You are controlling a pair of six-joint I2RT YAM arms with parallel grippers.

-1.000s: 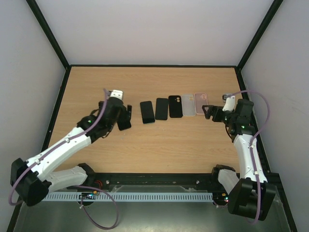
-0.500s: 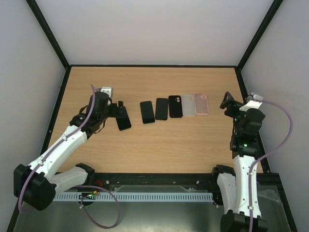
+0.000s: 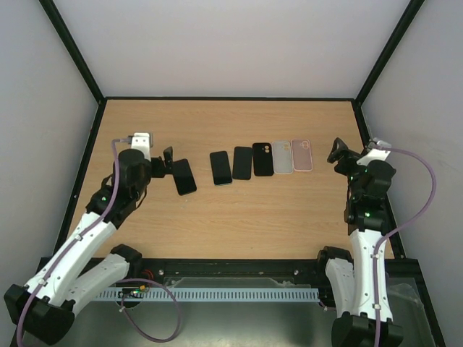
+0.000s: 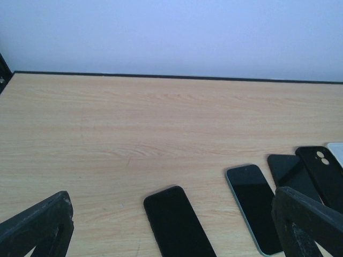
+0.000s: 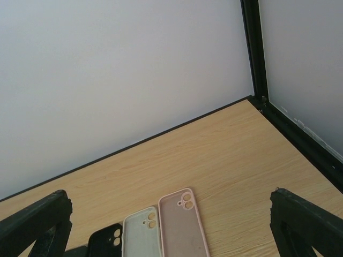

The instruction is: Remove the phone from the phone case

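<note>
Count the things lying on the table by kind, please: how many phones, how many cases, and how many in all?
Phones: 3 (left phone, middle phone, right phone)
Cases: 3 (black case, pale case, pink case)
Total: 6

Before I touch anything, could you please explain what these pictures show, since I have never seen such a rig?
Two white robot arms stand at the near edge of a table. One picture looks down on both from above; the other two come from a camera on each wrist, its black fingers at the bottom corners. On it lie, in a row, three dark phones, a black case, a pale case and a pink case. The left gripper and right gripper are open, holding nothing.
</note>
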